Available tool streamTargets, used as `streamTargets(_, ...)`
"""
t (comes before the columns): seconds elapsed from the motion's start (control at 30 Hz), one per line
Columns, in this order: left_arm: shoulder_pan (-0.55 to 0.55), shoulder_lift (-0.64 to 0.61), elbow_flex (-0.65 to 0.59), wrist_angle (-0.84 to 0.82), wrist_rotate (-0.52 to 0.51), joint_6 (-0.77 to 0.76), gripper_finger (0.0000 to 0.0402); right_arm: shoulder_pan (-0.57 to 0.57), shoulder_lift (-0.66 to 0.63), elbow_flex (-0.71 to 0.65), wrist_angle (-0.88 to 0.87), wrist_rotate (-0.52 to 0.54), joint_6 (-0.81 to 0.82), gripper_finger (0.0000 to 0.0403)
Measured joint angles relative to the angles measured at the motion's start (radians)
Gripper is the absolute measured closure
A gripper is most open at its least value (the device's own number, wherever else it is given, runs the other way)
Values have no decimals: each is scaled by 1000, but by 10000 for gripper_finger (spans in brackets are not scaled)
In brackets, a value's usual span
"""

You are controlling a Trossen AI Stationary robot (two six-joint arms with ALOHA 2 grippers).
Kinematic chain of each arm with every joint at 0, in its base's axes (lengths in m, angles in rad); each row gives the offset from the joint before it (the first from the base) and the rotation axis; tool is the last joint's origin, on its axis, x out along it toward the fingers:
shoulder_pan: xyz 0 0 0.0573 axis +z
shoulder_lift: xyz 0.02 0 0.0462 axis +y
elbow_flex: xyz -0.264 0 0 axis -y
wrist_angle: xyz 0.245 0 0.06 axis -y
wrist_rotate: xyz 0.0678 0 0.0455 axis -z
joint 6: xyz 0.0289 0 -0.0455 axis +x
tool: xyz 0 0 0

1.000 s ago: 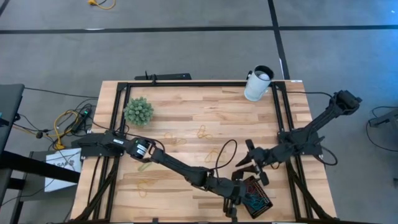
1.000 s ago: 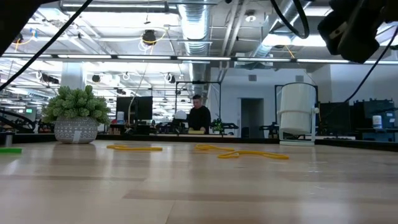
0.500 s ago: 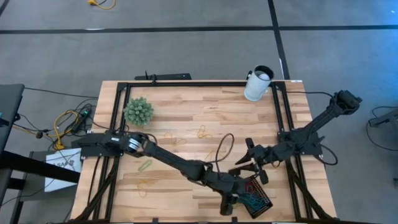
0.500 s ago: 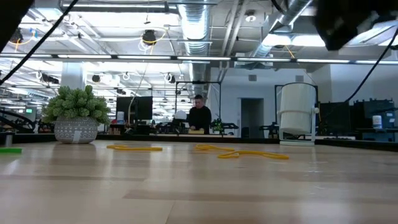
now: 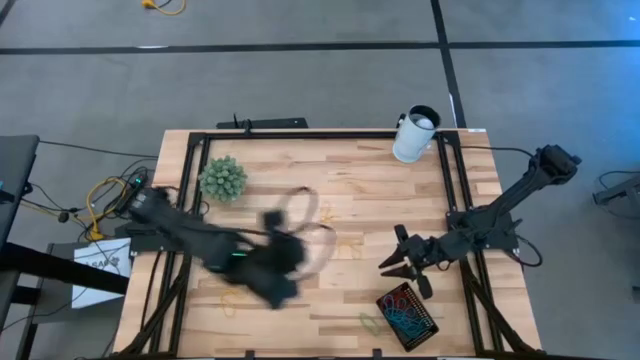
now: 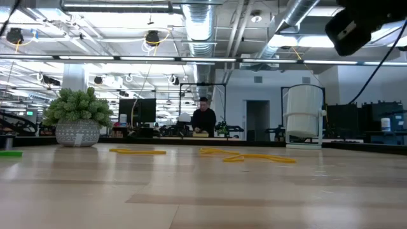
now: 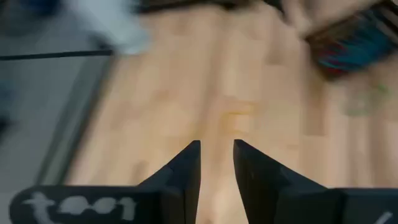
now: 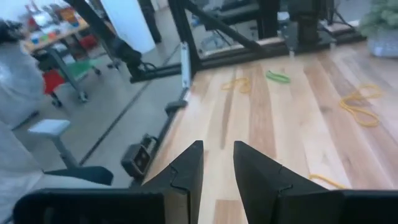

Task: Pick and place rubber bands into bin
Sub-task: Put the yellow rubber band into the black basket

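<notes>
Left end effector point(image 7: 216, 163), seen from its own wrist camera, has its two dark fingers a narrow gap apart with nothing between them, above bare wood. From overhead the left arm is a blurred dark streak over the left-centre of the pale wooden bench point(image 5: 370, 190), and its tip cannot be made out there.

Right end effector point(image 5: 397, 262) hangs over the right part of the bench, just beyond the far corner of the small shallow black rectangular bin point(image 5: 407, 314). Its fingers stand slightly parted and empty in its wrist view.

That bin lies at the near right edge of the bench and holds a tangle of thin rubber bands point(image 5: 409, 318), blue and red among them. A green loop point(image 5: 371, 322) lies on the wood just beside the bin's left side. Yellow loops lie scattered elsewhere: one near the bench's middle point(image 5: 326, 212), one by the near left corner point(image 5: 232, 300), and a string of them point(image 6: 248, 156) shows flat on the surface from table height.

A small green potted plant point(image 5: 223, 178) stands at the far left, and a white cylindrical cup point(image 5: 414, 135) at the far right corner. A person point(image 6: 203, 119) shows in the room beyond the bench.
</notes>
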Motion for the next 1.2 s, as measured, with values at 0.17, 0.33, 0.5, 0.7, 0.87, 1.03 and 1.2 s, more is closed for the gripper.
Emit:
streamTargets(0.17,-148,-118,-16,-260,-260,-351,317,-6,66,-1,104,0,0,320)
streamTargets(0.33,-253,-234,-112,-203,-346,-359,317,-56,143,-1,240,20,0,320)
streamTargets(0.5,-289,-247,-219,-260,-363,-500,317,-142,244,1,365,51,4,320)
streamTargets(0.7,-285,-259,-375,-261,-356,-563,317,-244,375,3,249,56,158,320)
streamTargets(0.87,-274,-263,-455,-263,-351,-597,317,-300,485,99,59,44,184,320)
streamTargets(1.03,-275,-265,-477,-262,-346,-613,317,-330,580,274,-247,31,153,320)
streamTargets(1.2,-275,-265,-476,-262,-329,-615,317,-346,668,424,-476,45,155,320)
